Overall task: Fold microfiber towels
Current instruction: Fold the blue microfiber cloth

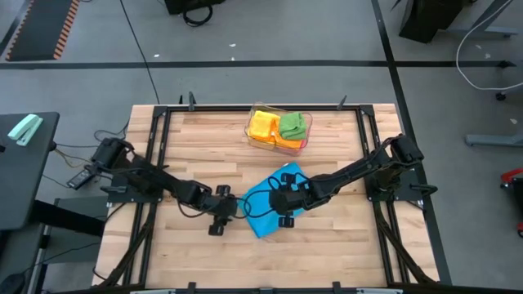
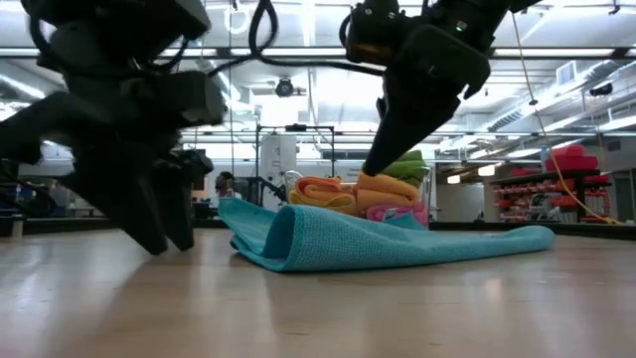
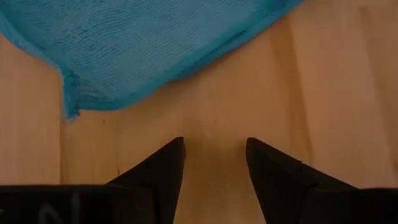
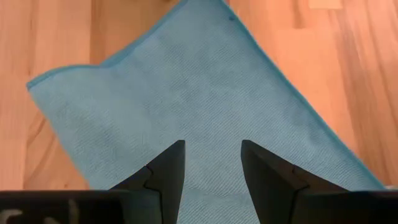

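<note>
Currently one blue towel point(image 1: 270, 204) flat; two tools above table.

Bright overhead ceiling strip lights point(image 2: 328, 52); glare in low view; dark arms backlit; soft shadows.

Left arm point(image 1: 155, 181): black, jointed, blocky housings, black cable along it. Right arm point(image 1: 359, 170): black, same build, cable loops at the wrist. Left gripper point(image 3: 214, 163): two matte black tapering wedge fingers point(image 3: 163, 169). Right gripper point(image 4: 211, 163): identical pair of black wedge fingers point(image 4: 268, 168), stepped inner edges.
</note>
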`<state>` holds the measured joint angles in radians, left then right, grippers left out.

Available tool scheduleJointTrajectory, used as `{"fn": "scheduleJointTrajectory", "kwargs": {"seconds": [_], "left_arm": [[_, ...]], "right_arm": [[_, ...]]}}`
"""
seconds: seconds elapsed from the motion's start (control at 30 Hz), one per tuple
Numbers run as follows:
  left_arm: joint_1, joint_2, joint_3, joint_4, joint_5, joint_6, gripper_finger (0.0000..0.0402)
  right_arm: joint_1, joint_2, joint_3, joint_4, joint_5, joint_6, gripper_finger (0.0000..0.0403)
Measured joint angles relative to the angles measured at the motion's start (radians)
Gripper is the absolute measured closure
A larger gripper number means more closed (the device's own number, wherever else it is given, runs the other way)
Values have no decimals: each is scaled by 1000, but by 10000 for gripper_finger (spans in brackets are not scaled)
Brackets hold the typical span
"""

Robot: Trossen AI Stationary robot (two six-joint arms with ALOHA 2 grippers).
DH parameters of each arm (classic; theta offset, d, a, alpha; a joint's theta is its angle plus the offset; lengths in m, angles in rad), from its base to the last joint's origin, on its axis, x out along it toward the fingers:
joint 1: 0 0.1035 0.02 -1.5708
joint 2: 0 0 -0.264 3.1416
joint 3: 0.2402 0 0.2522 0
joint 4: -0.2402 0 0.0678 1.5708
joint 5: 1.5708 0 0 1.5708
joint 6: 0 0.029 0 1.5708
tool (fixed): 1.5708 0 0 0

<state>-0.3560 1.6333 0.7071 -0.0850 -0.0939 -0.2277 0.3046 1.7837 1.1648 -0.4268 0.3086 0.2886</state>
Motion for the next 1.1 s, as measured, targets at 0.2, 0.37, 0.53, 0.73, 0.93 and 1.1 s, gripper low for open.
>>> {"fn": "scheduleJointTrajectory", "kwargs": {"seconds": [0.2,0.37,0.53,0.73,0.93,1.1], "left_arm": [[26,34,2,54,4,21,216],[42,45,-1,123,9,31,216],[65,61,0,147,12,50,216],[78,72,-1,188,-4,113,218],[81,74,-1,232,-130,168,220],[79,74,-1,255,-163,193,228]], "right_arm": [[9,0,0,22,11,1,237],[8,0,-17,67,12,0,237],[8,0,-60,137,12,0,237],[6,0,-93,184,12,11,237],[6,0,-94,190,12,16,237],[6,0,-94,199,13,17,237]]}}
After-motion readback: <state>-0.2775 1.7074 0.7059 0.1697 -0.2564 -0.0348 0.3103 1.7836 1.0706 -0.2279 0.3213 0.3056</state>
